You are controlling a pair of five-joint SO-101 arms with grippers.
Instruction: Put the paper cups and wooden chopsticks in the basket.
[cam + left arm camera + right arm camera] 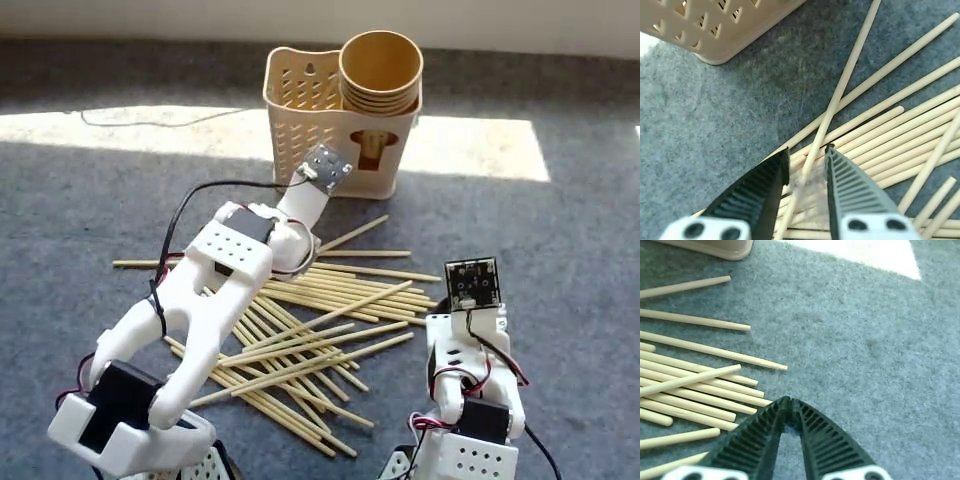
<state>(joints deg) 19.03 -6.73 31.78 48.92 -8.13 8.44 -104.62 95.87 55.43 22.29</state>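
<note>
A beige perforated basket [300, 120] stands on the grey carpet at the back, with a stack of paper cups [380, 70] in its right side. Several wooden chopsticks [330, 320] lie scattered on the carpet in front of it. In the left wrist view my left gripper [807, 156] is open just above the pile. One long chopstick [840, 95] runs between its fingers, and the basket's corner [715, 30] is close beyond. My right gripper [790, 402] is shut and holds nothing. It hovers over bare carpet beside the ends of the chopsticks [700, 385].
A sunlit strip crosses the carpet behind the basket, and a thin cable [150, 122] lies on it at the left. The left arm [220, 290] stretches over the pile. Open carpet lies to the right of the right arm [470, 350].
</note>
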